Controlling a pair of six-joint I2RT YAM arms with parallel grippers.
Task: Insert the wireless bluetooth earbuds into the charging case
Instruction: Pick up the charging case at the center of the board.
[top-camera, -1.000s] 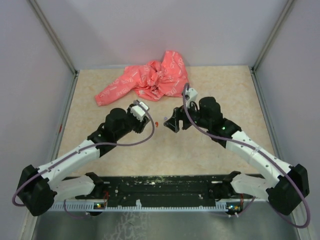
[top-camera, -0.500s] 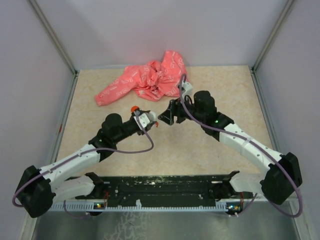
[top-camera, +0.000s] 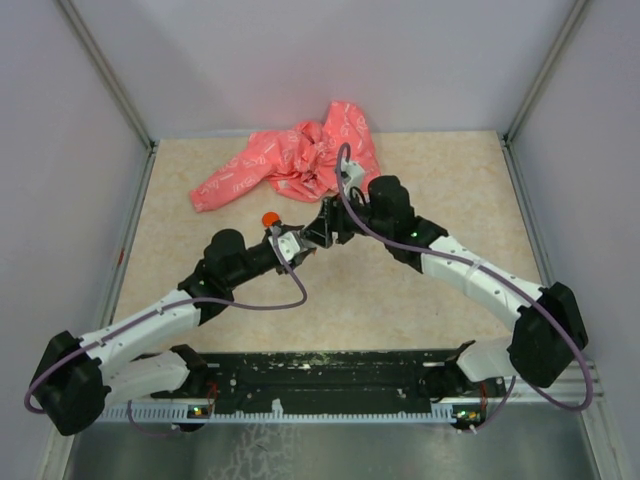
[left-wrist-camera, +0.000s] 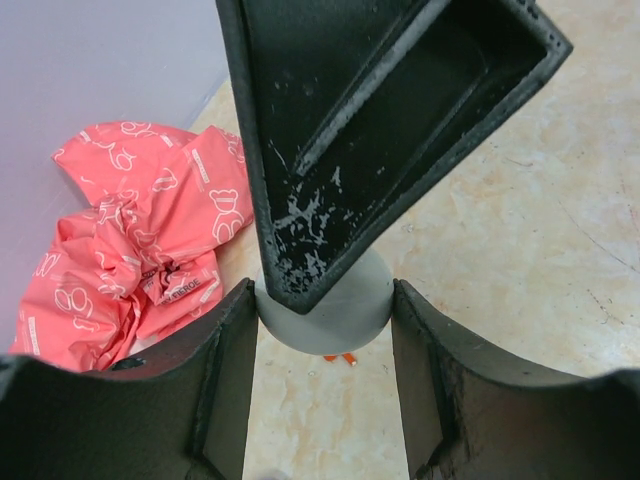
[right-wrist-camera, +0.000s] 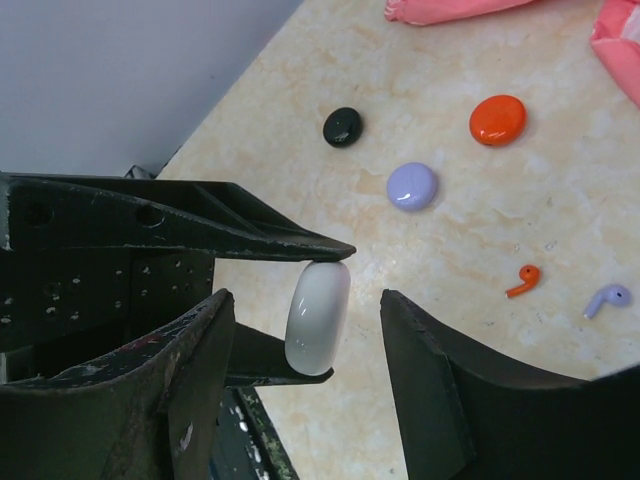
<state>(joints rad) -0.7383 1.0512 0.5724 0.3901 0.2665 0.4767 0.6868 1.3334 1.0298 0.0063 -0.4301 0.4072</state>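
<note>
While my left gripper (top-camera: 292, 241) is clamping a white disc (right-wrist-camera: 318, 318) by its rim and holding it on edge above the table (right-wrist-camera: 450, 240), I am bringing the right gripper (right-wrist-camera: 305, 298) over it, jaws open and standing either side of the disc's flat faces without touching them; the red-orange charging case (right-wrist-camera: 498, 119) is lying flat on the table, well apart from both tools and near the pink cloth (top-camera: 300, 160), and the one red earbud (right-wrist-camera: 523, 280) I can see is lying loose beneath the gripper tips. To my eye this is a pass or a prising of the white disc rather than work on the red set, and doing it well is calling for the right jaws to be centred on the two faces and closed gently, the left not letting go until the right is plainly carrying it, since a slip is likely to drop the disc near the earbud. Against the view a second ago, the right arm is reaching further left and the tools, then parted by bare table, are meeting; the case, then hidden under the left wrist, is showing
</note>
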